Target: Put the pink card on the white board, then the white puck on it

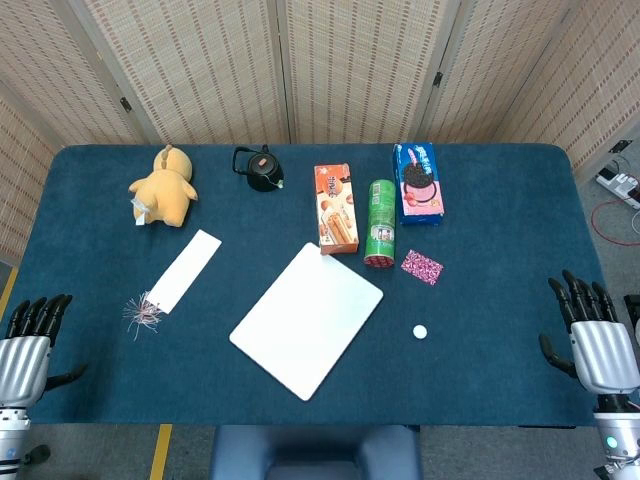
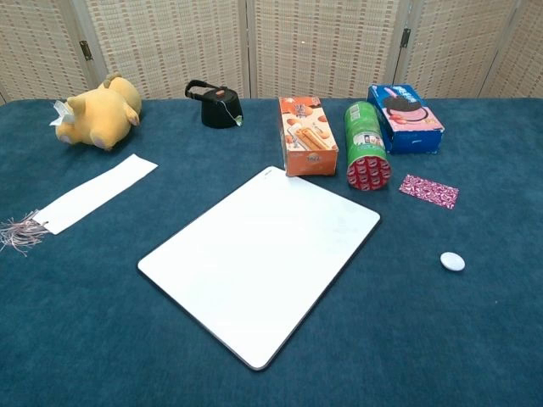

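The pink card [image 1: 421, 267] [image 2: 428, 191] lies flat on the blue table, right of the green can. A small white puck [image 1: 420, 331] [image 2: 452, 261] sits nearer the front, below the card. The white board [image 1: 306, 318] [image 2: 259, 254] lies tilted in the middle of the table with nothing on it. My left hand [image 1: 28, 345] hangs at the front left edge, fingers apart and holding nothing. My right hand [image 1: 593, 335] hovers at the front right edge, likewise open. Neither hand shows in the chest view.
Behind the board stand an orange snack box [image 1: 336, 208], a green can [image 1: 380, 223] lying down and a blue cookie box [image 1: 419, 183]. A black teapot [image 1: 260, 169], a yellow plush toy [image 1: 163, 188] and a white bookmark with tassel [image 1: 183, 271] occupy the left.
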